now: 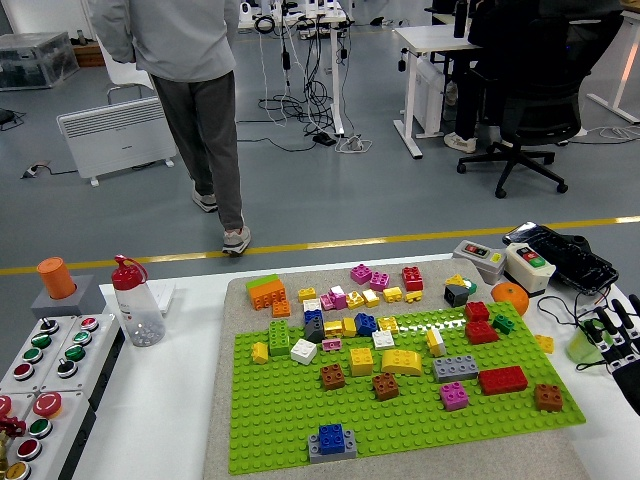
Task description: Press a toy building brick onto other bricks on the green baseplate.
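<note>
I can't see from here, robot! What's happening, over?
Right hand open at table's right edge, holding nothing. Left hand out of view. Bricks untouched on green baseplate. Nothing in the way.

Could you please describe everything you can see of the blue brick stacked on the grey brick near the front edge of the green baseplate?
The small blue plastic brick has round studs on top and sits pressed onto a wider flat grey plastic brick, whose ends stick out on both sides. The stack stands upright and square on the green studded baseplate, near its front left edge, apart from all other bricks. Nothing else touches it; the robot's right hand is far off at the table's right edge.
</note>
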You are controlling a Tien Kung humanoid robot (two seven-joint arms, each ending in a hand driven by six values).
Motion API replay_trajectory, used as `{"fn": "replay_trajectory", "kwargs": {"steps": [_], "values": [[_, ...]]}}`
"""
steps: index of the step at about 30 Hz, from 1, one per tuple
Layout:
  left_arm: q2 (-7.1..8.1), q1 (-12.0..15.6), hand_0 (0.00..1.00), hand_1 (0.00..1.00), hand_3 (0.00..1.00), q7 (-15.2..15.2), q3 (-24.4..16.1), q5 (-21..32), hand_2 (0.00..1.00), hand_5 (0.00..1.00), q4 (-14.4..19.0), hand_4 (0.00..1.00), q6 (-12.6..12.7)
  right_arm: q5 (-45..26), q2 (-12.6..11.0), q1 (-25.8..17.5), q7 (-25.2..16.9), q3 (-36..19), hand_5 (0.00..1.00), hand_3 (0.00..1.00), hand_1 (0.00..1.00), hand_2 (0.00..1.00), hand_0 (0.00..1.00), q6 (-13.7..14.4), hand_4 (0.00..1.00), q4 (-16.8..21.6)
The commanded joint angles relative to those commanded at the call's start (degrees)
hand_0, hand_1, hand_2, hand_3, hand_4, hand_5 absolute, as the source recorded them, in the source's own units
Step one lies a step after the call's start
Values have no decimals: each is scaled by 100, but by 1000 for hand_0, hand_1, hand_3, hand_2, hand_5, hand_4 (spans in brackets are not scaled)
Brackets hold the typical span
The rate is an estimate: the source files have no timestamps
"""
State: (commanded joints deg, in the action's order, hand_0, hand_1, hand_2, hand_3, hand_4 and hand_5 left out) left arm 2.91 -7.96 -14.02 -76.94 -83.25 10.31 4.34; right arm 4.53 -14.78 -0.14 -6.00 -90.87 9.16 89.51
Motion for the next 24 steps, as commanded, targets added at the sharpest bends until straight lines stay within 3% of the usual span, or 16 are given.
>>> {"fn": "replay_trajectory", "kwargs": {"steps": [24], "values": [[6,7,659,684,579,6,6,-7,678,998,0,296,0,-35,20,2,-10,6,448,698,707,738,719,67,505,-9]]}}
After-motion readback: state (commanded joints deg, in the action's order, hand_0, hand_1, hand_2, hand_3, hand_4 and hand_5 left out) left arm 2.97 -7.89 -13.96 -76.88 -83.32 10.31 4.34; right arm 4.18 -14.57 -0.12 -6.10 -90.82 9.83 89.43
